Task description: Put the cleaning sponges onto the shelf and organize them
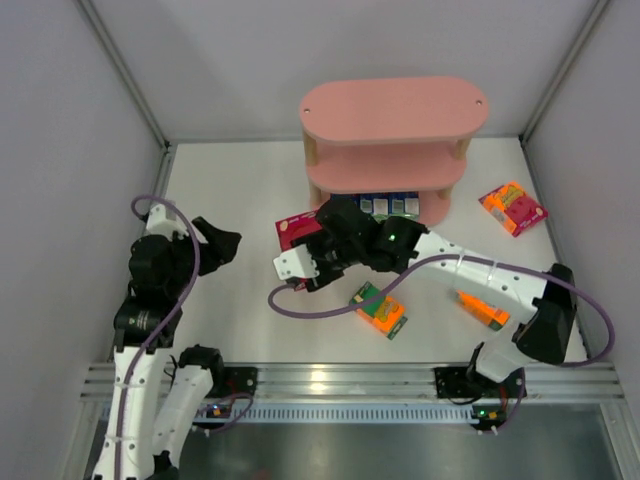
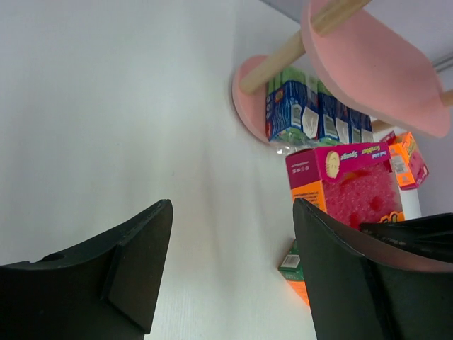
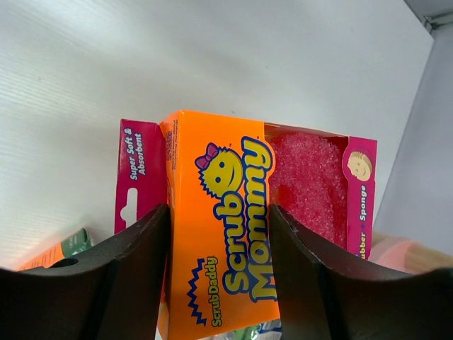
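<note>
Starting with the shelf [image 1: 395, 112]: its bottom board holds a row of blue-and-white packs [image 1: 390, 205], and the gap under the middle board looks low. A box carried in too high could catch that board's edge. One pushed in too far could topple the row.

The pink-and-orange box [image 3: 216, 212] is held in the air in front of the shelf. The right claw [image 3: 219, 212] straddles it, with a finger lying against each side, so it seems to be pinching the box. The hold sits on smooth printed card, and I judge the box could slip or swing, or crumple near its open window.

The left claw [image 2: 232, 209] is spread wide with nothing between its fingers. It hangs near the box, so the two arms could bump if both move in.

The right arm's purple cable [image 1: 330, 310] loops beside the green-and-orange pack [image 1: 380, 310] and may drag it.

On the box, the largest writing reads "Scrub Mommy". Smaller lettering reads "ScrubDaddy", then "Super Soft & Absorbent" on the pink flap. The far side ends in "+ Sponge". Print on the other packs is too small to read.
</note>
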Controlling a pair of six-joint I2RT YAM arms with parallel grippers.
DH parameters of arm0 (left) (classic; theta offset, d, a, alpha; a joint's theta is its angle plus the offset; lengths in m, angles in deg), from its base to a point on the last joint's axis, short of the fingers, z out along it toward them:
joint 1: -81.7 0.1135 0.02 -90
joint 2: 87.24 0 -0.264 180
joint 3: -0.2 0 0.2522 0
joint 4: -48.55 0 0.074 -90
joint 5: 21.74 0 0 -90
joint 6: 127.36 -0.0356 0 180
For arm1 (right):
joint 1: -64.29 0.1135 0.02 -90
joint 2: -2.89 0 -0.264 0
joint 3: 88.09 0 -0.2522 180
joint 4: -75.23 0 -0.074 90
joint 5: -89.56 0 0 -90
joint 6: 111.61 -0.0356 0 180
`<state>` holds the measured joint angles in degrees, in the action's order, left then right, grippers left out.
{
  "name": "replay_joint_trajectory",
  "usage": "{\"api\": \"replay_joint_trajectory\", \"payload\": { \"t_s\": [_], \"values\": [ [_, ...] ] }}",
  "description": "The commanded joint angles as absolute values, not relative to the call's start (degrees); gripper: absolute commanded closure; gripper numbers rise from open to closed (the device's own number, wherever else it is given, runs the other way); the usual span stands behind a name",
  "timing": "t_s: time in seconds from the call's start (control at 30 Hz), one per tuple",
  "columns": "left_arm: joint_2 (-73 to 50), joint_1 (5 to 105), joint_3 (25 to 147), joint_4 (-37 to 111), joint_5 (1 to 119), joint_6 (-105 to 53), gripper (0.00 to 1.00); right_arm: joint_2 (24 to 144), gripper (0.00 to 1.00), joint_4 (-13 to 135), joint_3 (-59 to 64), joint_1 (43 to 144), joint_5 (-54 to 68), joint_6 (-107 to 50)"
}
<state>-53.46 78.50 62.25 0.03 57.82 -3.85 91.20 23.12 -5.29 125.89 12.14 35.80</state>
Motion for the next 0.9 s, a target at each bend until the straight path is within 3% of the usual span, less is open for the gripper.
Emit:
{"api": "replay_joint_trajectory", "payload": {
  "t_s": [0.0,0.43,0.87],
  "values": [
    [-54.90,78.45,64.94,-3.44,64.12,-7.66,0.25,87.88,0.60,22.44,-9.21,122.39,14.50,34.64],
    [-55.34,78.45,61.78,-3.88,62.11,-8.71,0.25,86.56,0.60,21.56,-12.11,108.78,15.73,37.28],
    [-55.42,78.45,59.75,-3.88,59.91,-8.54,0.25,102.37,0.59,16.47,-28.01,99.36,19.59,44.22]
  ]
}}
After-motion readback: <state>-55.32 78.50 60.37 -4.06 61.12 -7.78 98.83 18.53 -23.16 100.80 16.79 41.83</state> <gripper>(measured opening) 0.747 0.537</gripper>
